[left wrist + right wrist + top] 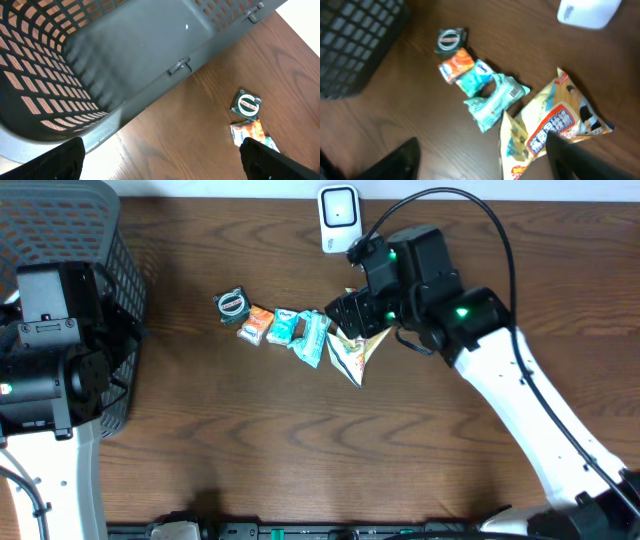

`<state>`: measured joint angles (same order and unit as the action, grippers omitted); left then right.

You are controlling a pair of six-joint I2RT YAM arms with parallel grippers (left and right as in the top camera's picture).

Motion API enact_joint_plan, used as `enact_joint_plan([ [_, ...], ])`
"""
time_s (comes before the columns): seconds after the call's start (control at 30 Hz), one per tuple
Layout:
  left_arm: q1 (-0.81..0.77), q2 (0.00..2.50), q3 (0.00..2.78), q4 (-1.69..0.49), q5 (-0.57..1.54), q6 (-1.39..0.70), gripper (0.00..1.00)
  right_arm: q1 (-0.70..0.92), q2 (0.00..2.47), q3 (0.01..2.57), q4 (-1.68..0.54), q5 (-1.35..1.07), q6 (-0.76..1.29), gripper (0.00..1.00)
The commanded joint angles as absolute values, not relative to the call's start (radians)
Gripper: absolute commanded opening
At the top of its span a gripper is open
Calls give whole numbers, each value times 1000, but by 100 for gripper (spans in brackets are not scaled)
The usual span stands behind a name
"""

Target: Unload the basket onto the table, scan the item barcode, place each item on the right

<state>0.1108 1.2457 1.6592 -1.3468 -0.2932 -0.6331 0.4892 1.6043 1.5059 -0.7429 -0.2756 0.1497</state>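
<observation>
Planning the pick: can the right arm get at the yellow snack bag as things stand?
Probably yes. The right gripper hangs well above the yellow snack bag, jaws apart, and nothing lies on top of the bag. The teal packet sits close beside the bag's edge and might get nudged.

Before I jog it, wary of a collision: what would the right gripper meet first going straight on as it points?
Probably the yellow triangular snack bag, lying on the brown wooden table partly between the right gripper's open fingers; depth is unclear.

Left hand (pixel 162 160) wide open, right hand (pixel 482 150) fingers apart
</observation>
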Motion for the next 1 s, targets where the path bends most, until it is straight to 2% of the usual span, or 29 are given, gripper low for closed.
enact_joint_plan([
  [0.0,116,1248,1654,-1350,-303,-649,98,486,1664,1528,-740,-238,322,62],
  [0.17,116,1248,1654,-1350,-303,-649,97,476,1792,1544,-754,-216,335,59],
  [0.37,116,1248,1654,-1350,-303,-649,98,472,1938,1544,-801,-126,348,35],
  [0.5,116,1248,1654,-1350,-303,-649,98,473,2019,1542,-859,-58,347,25],
  [0.57,116,1248,1654,-1350,-303,-649,98,473,2063,1542,-892,-31,346,17],
  [0.6,116,1248,1654,-1350,-303,-649,98,473,2086,1542,-917,-24,343,4],
  [0.63,116,1248,1654,-1350,-303,-649,98,473,2102,1542,-937,-23,343,1],
  [0.77,116,1248,1654,-1350,-303,-649,97,473,2091,1545,-1003,-5,344,1],
  [0.97,116,1248,1654,-1350,-303,-649,98,471,1928,1605,-1129,108,343,2],
])
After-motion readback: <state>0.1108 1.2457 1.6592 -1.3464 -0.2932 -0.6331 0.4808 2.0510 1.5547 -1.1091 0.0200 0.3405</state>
